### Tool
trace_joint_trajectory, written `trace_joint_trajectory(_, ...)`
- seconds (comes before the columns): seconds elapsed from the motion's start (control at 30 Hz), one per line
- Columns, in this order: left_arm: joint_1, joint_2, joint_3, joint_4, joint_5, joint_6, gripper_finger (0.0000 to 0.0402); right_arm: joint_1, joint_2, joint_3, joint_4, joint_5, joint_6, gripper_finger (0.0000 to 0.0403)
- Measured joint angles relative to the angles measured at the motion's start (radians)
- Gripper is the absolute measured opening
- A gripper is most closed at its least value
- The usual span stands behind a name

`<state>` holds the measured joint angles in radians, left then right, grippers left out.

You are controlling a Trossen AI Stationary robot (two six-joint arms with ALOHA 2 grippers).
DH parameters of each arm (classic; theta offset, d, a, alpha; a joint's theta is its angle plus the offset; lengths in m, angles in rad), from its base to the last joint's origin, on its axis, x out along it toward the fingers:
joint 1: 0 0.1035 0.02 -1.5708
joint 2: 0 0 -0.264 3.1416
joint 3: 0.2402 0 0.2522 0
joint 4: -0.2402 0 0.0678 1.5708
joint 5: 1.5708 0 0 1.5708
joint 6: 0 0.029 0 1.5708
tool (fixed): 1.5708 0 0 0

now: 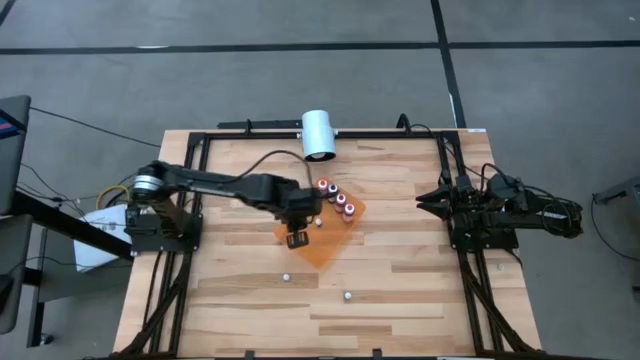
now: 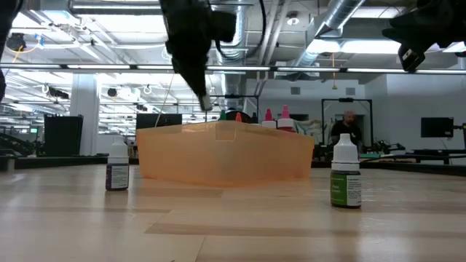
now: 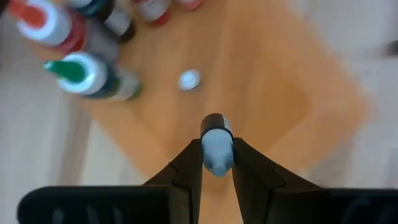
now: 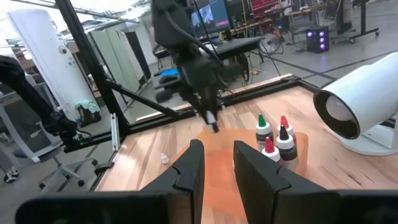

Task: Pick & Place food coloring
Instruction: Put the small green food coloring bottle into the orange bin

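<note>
Our left hand point(image 3: 217, 163) grips a bottle point(image 3: 217, 144) above the orange sheet point(image 1: 335, 240); we should lower it straight and upright, clear of the bottles point(image 1: 336, 199) already standing there.

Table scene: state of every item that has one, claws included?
Left claw: shut on a small pale-capped bottle, above the orange sheet.
Right claw: nearly shut, empty, parked at the table's right side.
Coloured-top bottles: upright, clustered on the sheet.
Two loose white-capped bottles: upright on the wooden table, off the sheet.
White cylinder: lying on its side.
</note>
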<state>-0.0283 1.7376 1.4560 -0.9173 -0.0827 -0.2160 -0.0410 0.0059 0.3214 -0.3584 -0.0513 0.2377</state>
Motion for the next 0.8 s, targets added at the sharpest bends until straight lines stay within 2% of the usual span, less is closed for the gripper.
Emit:
trace_joint_trajectory(0.1, 0.030, 0.061, 0.037, -0.054, -0.004, 0.025, 0.0062, 0.000, 0.000, 0.000, -0.001, 0.000, 0.000, 0.0075)
trace_joint_trajectory(0.47, 0.094, 0.141, 0.025, -0.010, -0.014, 0.038, 0.0062, 0.000, 0.000, 0.000, -0.008, 0.000, -0.001, 0.0075)
trace_joint_trajectory(0.8, 0.091, 0.149, -0.091, 0.102, -0.035, -0.071, 0.0062, 0.000, 0.000, 0.000, -0.031, 0.000, -0.001, 0.0075)
